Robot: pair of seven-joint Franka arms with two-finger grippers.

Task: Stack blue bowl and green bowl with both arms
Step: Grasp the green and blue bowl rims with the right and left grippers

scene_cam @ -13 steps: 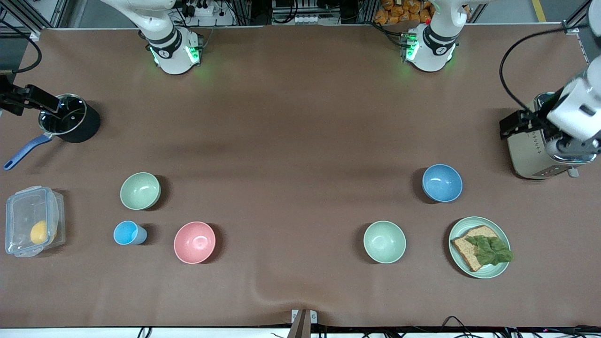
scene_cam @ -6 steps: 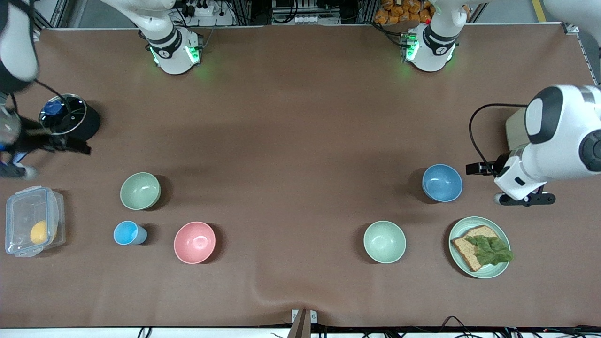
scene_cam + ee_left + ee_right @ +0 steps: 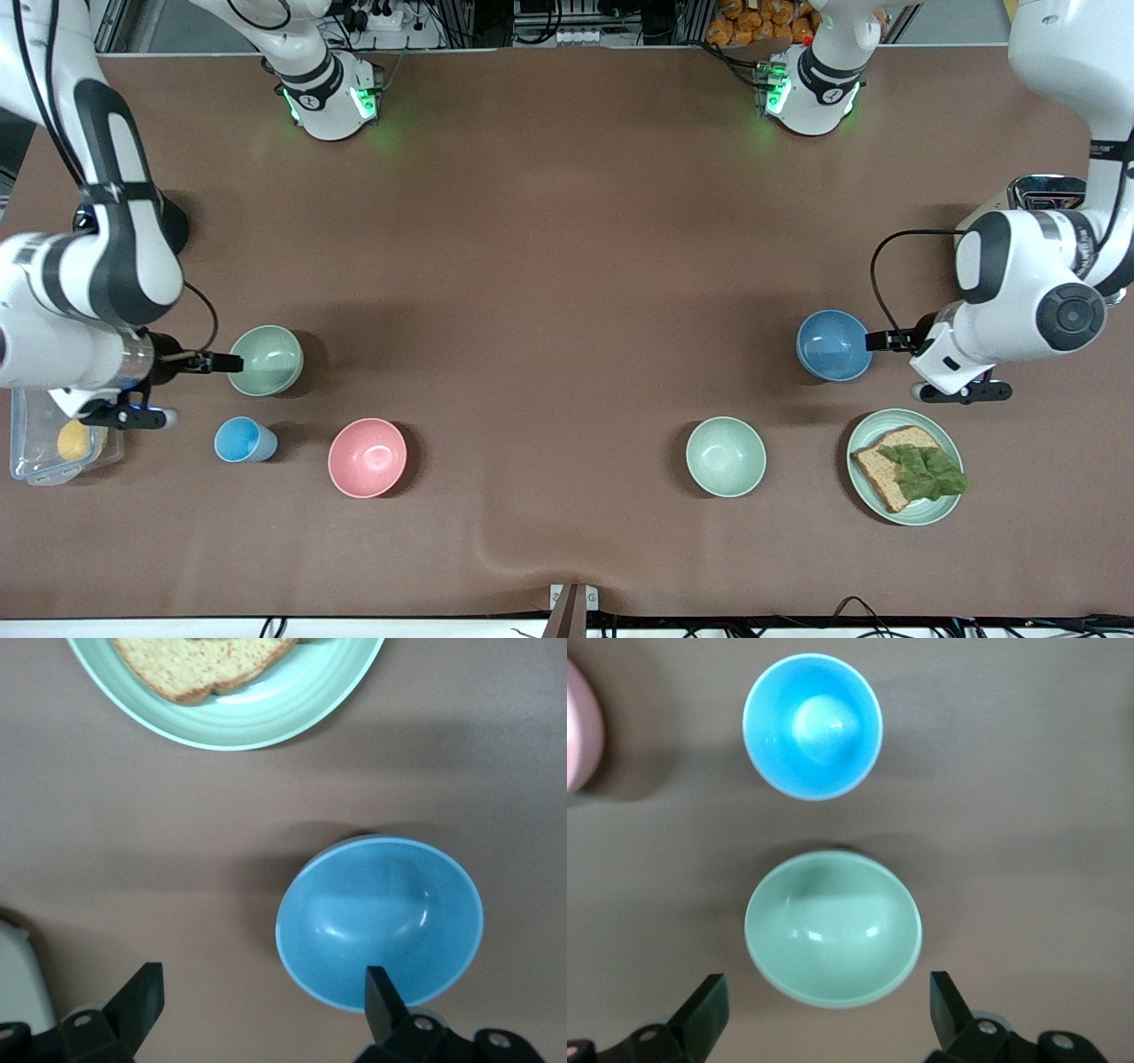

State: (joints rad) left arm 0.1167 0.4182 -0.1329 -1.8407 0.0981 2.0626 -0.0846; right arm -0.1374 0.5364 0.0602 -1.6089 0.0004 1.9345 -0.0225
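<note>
Left claw (image 3: 261, 992): apart, now beside the round matte blue bowl (image 3: 834, 345), off the toaster
Right claw (image 3: 824, 1001): apart, now at the round sage-green bowl (image 3: 265, 360), off the pot
Writing: none legible

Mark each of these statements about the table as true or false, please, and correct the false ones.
1. The blue bowl is empty. True.
2. The left gripper is shut on the blue bowl. False: it is open beside the rim.
3. The green bowl sits inside the pink bowl. False: they stand apart.
4. The right gripper is open by the green bowl. True.
5. Bread lies on the plate. True.
</note>
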